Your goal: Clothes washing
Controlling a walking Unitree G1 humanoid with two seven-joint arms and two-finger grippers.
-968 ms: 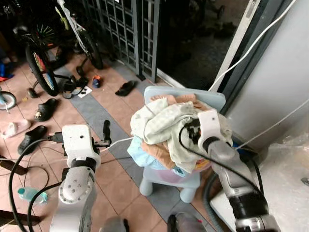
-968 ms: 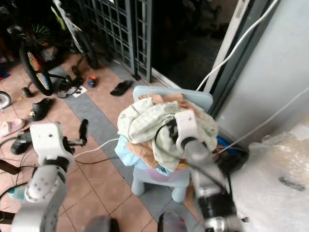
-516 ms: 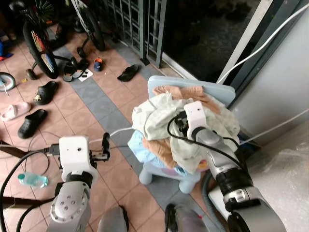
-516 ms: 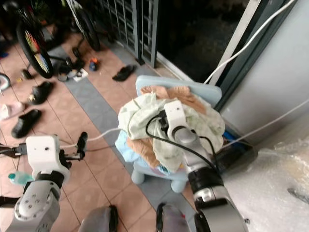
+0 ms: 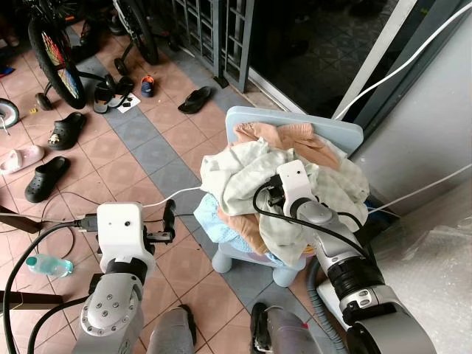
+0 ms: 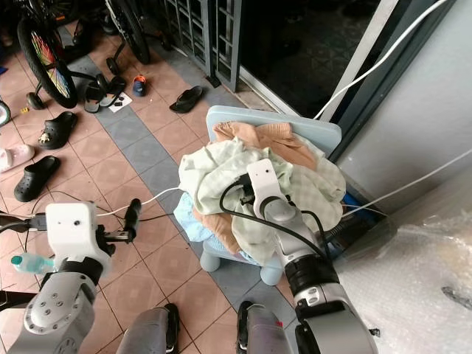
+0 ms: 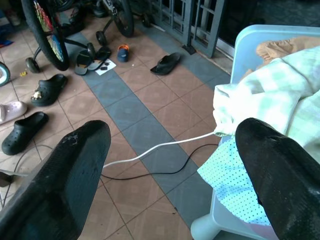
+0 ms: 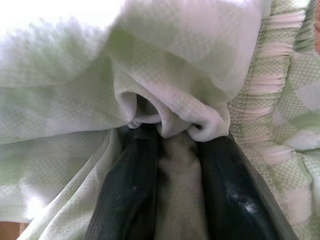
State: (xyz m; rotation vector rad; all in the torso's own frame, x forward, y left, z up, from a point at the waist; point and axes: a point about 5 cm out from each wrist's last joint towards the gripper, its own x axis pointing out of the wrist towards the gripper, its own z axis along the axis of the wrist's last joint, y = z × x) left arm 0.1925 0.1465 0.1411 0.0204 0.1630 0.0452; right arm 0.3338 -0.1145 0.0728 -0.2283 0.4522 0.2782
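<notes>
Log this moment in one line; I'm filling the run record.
right gripper: shut on pale green cloth | pile on blue chair | left gripper: open, beside chair

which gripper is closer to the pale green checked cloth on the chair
Right. The right gripper is buried in the pile, its fingers pinching a fold of the pale green checked cloth. The left gripper hangs open over the tiled floor, apart from the chair.

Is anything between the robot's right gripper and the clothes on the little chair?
No. The right gripper is already pushed into the clothes heaped on the chair, with a fold of green checked cloth pinched between its fingers. Nothing visible stands between them.
</notes>
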